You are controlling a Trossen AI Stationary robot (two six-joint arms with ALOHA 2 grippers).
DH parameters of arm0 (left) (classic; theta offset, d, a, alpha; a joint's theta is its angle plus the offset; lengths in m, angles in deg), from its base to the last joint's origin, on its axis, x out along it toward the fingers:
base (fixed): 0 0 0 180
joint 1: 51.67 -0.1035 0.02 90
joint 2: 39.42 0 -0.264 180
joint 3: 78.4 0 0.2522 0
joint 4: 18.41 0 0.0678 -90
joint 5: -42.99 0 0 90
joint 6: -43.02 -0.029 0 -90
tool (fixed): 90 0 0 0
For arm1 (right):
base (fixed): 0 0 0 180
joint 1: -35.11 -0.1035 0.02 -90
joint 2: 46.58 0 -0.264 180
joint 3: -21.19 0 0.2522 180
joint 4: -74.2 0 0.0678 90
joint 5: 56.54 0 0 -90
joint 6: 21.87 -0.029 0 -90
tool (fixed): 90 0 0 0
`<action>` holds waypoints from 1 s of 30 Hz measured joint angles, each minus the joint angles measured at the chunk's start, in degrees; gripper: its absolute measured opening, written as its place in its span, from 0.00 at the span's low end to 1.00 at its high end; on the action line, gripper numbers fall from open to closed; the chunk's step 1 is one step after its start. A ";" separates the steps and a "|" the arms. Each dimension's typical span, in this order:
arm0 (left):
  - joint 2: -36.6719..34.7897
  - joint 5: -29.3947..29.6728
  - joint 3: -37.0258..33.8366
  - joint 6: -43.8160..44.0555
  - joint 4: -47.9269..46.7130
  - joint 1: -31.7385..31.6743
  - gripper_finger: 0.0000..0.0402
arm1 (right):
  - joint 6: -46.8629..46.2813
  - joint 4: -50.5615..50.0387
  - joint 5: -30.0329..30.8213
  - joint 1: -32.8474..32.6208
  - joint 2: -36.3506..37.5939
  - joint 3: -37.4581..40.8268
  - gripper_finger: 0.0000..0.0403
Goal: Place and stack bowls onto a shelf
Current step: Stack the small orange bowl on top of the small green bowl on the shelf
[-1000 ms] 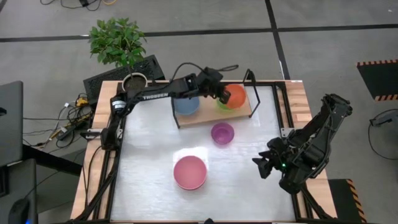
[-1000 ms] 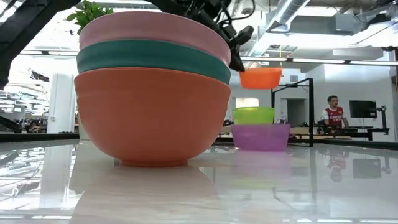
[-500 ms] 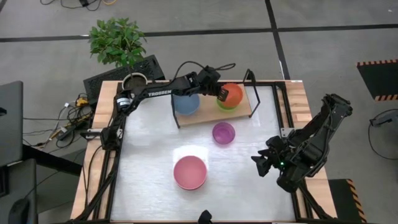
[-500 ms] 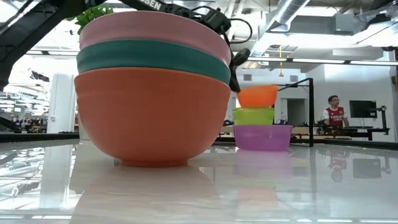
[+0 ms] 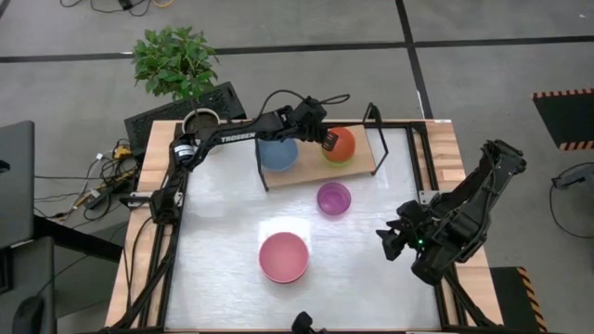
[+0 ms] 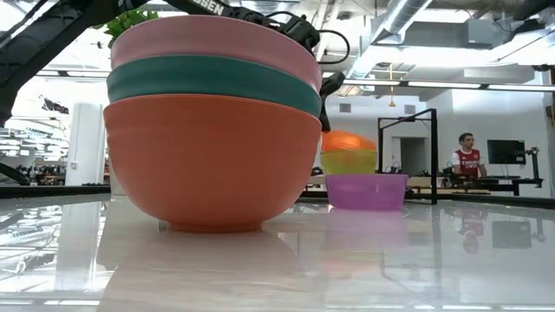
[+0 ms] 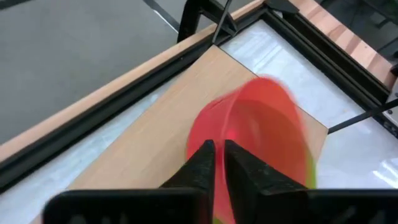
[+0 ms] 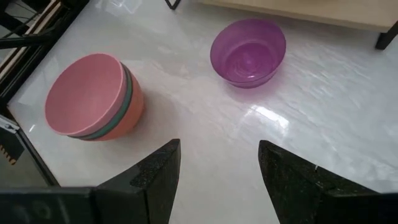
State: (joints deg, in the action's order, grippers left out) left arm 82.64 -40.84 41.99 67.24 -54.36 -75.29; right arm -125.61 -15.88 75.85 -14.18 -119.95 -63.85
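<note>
Reaching across from the left, the left gripper [image 5: 327, 139] sits over the shelf [image 5: 362, 167], its fingers [image 7: 205, 163] pinched close on the rim of the orange bowl [image 5: 342, 142], which looks nested in the green bowl [image 6: 349, 162] on the shelf's right half. The blue bowl [image 5: 277, 152] stands on the shelf's left half. In front of the shelf, on the surface [image 5: 223, 232], a stack [image 5: 283, 257] of three bowls, pink over teal over orange-red, waits left of centre, and the purple bowl [image 5: 333, 199] sits alone just ahead of the shelf. Far right, the right gripper [image 5: 392, 243] hovers near the surface's edge with its fingers spread wide and nothing between them.

These bowls look like thin, light plastic: stiff enough to lift by a rim pinch, smooth enough to slip or tilt if gripped loosely. One wall between the fingers is probably the best hold. The nested stack may lift together or stick.
</note>
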 joint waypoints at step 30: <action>3.87 -7.23 5.33 -2.77 -0.98 -1.79 0.00 | 0.71 -1.59 -0.53 2.64 -0.02 0.00 0.60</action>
State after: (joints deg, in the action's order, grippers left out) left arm 86.51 -48.07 47.33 64.48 -55.34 -77.08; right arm -124.90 -17.47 75.33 -11.54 -119.97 -63.85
